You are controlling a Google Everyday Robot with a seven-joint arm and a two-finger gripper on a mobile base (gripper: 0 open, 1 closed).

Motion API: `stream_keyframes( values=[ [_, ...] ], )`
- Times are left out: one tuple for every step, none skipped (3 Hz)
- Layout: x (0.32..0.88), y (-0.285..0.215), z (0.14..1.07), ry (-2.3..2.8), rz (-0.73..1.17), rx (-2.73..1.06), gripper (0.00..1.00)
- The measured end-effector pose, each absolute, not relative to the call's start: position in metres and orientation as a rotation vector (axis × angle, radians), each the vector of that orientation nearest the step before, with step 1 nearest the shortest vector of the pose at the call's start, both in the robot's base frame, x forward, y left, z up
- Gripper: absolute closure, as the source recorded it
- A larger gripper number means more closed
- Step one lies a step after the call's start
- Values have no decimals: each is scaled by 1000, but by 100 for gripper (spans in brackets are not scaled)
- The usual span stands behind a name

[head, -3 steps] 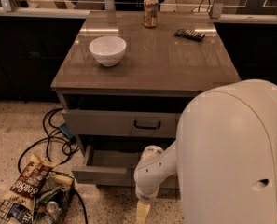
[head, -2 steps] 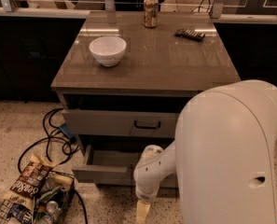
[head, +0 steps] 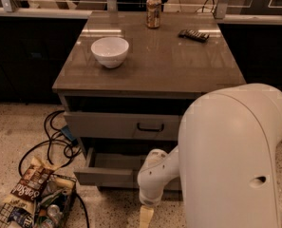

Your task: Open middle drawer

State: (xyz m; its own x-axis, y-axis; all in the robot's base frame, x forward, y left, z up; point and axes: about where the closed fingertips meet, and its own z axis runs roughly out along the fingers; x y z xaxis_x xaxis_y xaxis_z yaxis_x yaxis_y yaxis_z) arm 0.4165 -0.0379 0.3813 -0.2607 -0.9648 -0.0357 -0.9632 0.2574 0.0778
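At 7 o'clock in the view a wire basket [head: 2, 216] sits on the speckled floor with a snack bag [head: 27, 184] leaning out of it. Black cables [head: 52, 139] loop across the floor just above it, at about 8 o'clock.

On the brown counter [head: 169, 65] a white bowl [head: 110, 51] stands upright at 11 o'clock. A drink can [head: 154, 11] stands at 12 o'clock near the far edge. A black remote [head: 193, 35] lies flat at 1 o'clock, well apart from the bowl.

Under the counter the top drawer front [head: 107, 125] is closed or nearly so, with its black bar handle [head: 150, 128] showing. Right below it, at about 6 o'clock, the middle drawer [head: 105, 175] stands open toward the camera. Its grey tray floor is bare where it shows. Its own handle is hidden behind the arm.

The white arm [head: 153, 182] curves down across the right part of that drawer's front. The hand [head: 146, 216] points down at 6 o'clock, at the very bottom edge of the view, just below and in front of the drawer front. It is cut off by the edge, so I cannot tell whether it is released or clenched, and it appears apart from the drawer. The robot's rounded white body [head: 235, 160] fills 4 to 5 o'clock.
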Motion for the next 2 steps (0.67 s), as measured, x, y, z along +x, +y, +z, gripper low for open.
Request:
stream_keyframes(
  values=[
    [416, -38, 381, -2476, -131, 1898, 0],
    [416, -38, 381, -2476, -131, 1898, 0]
  ],
)
